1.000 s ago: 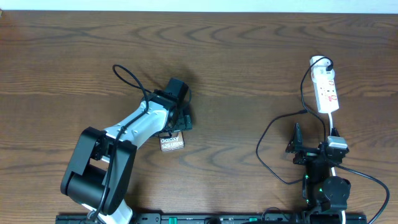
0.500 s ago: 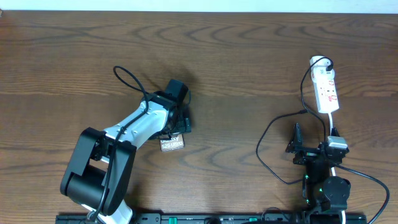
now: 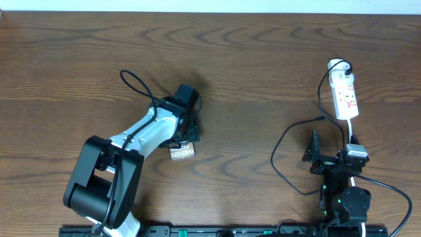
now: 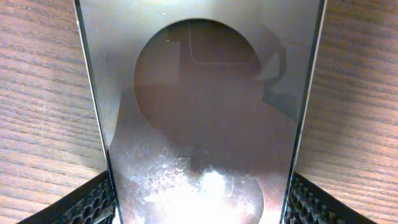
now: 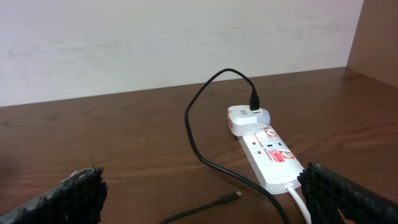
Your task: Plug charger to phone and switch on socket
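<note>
The phone [image 4: 199, 93], a shiny grey-brown slab with a large round mark, fills the left wrist view. My left gripper [image 4: 199, 202] is part open around its two long edges. In the overhead view the left gripper [image 3: 186, 135] covers most of the phone [image 3: 182, 153], and only the end with white "Galaxy" lettering shows. The socket [image 3: 345, 95], a white power strip with red marks, lies at the far right. It also shows in the right wrist view [image 5: 270, 155]. The charger [image 3: 279, 148] loops black from the strip's adapter, and its plug tip [image 5: 237, 195] lies free on the table. My right gripper [image 3: 332, 150] is open and empty.
A white adapter [image 5: 245, 118] sits on the strip's far end with the black cable plugged in. The strip's white cord [image 5: 298, 202] runs past my right gripper's right finger. The table is dark wood [image 3: 263, 59], with a pale wall behind it.
The visible end of the phone under my left gripper has shrunk and shifted slightly. The right arm, cable and strip have not moved.
</note>
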Controlling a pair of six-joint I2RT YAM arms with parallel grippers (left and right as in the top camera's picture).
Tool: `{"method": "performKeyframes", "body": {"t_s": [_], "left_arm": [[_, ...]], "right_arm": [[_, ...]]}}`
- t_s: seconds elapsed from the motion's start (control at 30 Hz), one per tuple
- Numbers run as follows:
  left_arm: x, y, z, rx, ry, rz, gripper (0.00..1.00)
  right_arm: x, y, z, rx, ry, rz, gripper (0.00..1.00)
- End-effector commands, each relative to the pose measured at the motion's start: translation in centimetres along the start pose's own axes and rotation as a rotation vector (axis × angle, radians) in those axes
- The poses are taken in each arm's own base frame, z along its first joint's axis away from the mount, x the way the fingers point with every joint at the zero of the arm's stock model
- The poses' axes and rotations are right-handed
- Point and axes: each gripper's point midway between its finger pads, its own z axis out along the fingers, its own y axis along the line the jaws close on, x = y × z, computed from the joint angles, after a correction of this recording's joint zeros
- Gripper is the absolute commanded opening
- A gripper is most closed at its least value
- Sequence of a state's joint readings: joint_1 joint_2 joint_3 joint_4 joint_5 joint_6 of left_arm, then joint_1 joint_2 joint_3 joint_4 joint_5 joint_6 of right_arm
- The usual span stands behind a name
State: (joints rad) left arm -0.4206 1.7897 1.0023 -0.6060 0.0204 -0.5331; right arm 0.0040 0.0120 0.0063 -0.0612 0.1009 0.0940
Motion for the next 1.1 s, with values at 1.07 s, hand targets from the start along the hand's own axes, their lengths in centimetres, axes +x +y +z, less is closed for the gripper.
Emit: {"method": "performKeyframes", "body": {"t_s": [1.07], "left_arm": [[1.7, 1.1, 2.0, -0.043, 0.049, -0.173, 0.99]], "right_arm": [[0.0, 0.3, 0.0, -0.013, 0.0, -0.014, 0.99]]}}
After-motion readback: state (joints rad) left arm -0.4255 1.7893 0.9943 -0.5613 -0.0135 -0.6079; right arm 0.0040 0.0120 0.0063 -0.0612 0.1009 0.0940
